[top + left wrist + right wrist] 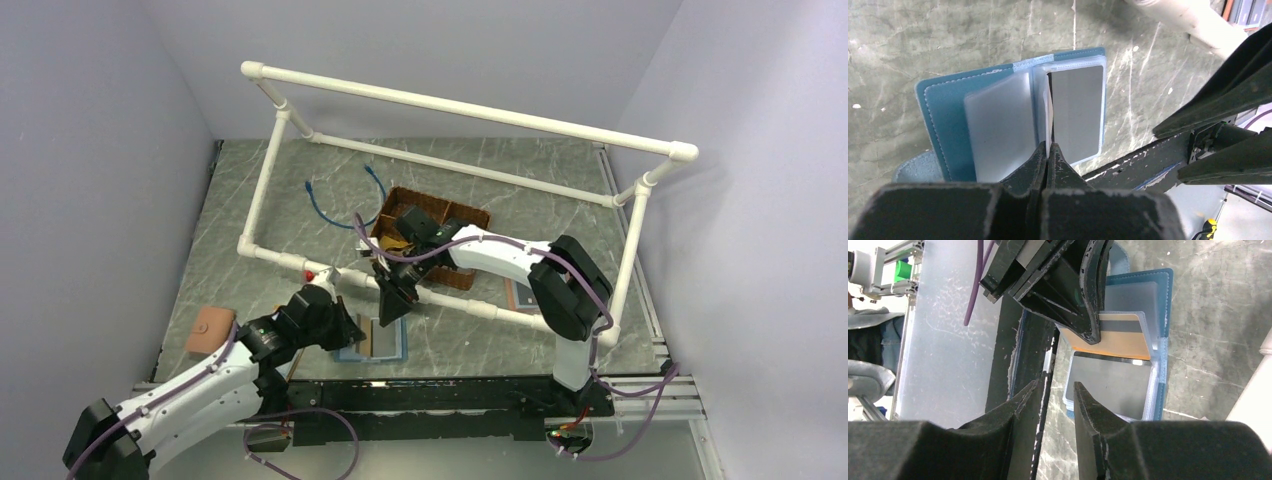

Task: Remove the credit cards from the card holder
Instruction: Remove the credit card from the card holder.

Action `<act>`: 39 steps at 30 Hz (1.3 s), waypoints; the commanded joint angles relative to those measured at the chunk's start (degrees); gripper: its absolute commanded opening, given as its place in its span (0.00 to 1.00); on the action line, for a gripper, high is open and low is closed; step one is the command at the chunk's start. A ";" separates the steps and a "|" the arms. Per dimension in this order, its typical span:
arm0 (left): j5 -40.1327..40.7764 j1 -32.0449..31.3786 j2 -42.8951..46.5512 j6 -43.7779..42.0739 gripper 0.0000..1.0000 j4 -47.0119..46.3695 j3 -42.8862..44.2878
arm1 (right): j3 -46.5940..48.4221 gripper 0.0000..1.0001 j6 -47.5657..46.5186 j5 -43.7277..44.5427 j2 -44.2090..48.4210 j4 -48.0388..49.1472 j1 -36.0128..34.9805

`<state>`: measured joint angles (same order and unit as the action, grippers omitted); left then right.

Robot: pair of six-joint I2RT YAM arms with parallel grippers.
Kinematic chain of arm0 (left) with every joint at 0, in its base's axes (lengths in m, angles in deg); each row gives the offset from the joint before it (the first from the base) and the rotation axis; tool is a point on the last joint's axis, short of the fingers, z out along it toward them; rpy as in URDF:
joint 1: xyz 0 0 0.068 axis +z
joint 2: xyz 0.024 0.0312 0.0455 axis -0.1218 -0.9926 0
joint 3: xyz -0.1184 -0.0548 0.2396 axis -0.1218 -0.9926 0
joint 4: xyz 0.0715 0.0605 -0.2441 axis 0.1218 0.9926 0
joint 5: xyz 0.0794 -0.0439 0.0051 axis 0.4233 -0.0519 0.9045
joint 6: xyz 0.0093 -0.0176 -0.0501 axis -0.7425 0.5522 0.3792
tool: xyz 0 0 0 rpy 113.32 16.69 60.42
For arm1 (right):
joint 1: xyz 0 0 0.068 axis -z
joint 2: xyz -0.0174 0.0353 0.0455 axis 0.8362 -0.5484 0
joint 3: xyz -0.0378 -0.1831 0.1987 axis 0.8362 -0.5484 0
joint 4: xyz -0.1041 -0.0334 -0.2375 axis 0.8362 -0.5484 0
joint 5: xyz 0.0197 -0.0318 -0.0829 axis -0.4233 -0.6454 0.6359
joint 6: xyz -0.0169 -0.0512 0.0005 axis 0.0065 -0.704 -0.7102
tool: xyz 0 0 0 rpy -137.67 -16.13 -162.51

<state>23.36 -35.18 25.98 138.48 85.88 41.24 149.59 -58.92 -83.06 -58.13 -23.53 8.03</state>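
Marble tabletop [948, 40]: left claw [1048, 150] pinches floppy sleeve [1049, 110] of holder [943, 100]; right claw [1057, 386] half-open, empty; stiff, slick card [1110, 385] likely wants edge-grip at 9 o'clock.

Robotics lab cell: white pipe frame [470, 110], marbled tabletop [215, 250], bare lilac walls [90, 150].

card holder [943, 100] near edge hidden behind left tool [1048, 149], strap tab [915, 170] partly covered by it
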 commanded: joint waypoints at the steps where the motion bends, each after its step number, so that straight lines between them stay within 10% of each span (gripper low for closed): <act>1: -0.60 0.27 -0.02 -1.74 0.00 -0.57 4.59 | 0.66 0.34 -0.69 0.43 0.32 -0.16 -0.49; 4: 0.67 0.25 1.01 -0.95 0.07 2.57 4.19 | 0.65 0.34 -0.46 1.21 -0.80 -0.22 -1.23; 8: 1.69 0.32 0.70 0.45 0.51 6.40 3.81 | 0.80 0.36 0.38 2.00 -3.17 0.11 -2.71; 11: 1.64 0.29 1.08 0.50 0.57 6.84 2.83 | 1.29 0.36 0.53 2.39 -4.75 -0.29 -3.44; 21: 3.71 0.27 5.23 0.83 0.41 10.69 2.40 | 1.26 0.37 1.05 2.93 -5.77 0.10 -3.64; 26: 3.75 0.25 5.01 0.89 0.02 8.40 0.72 | 1.05 0.36 2.07 1.47 -6.00 0.74 -3.76; 39: 4.42 0.26 28.77 2.97 0.00 9.94 -0.17 | -2.90 0.37 12.97 -9.22 -2.86 11.14 -1.18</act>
<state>27.71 -35.07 48.82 139.44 98.64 42.20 148.01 -51.12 -86.99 -63.81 -18.73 5.45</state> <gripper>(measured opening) 0.009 0.366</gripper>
